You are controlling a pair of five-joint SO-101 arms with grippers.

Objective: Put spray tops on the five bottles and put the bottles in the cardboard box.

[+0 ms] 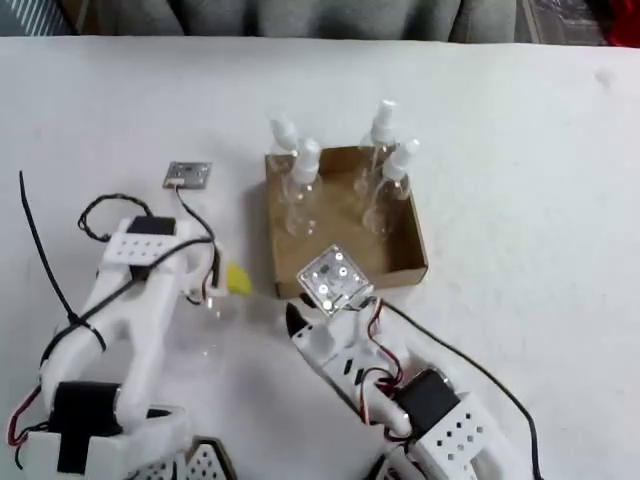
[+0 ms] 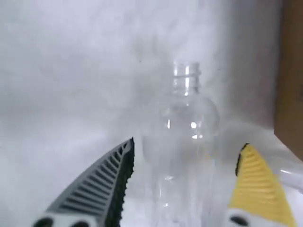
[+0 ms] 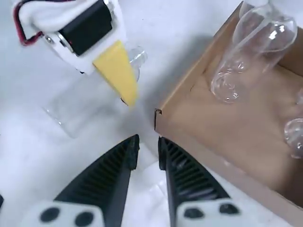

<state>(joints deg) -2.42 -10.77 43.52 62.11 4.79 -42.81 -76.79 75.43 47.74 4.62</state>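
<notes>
Left end effector (image 2: pixel 188 144) sat spread apart around the uncapped bottle (image 2: pixel 185 118); right end effector (image 3: pixel 148 142) was pinched together by the cardboard box (image 3: pixel 246 135).

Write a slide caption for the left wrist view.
Left gripper open around a capless clear bottle lying on the white table, box beside it.

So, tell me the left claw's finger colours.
Fingers grey and yellow; clearest in left wrist view.
</notes>
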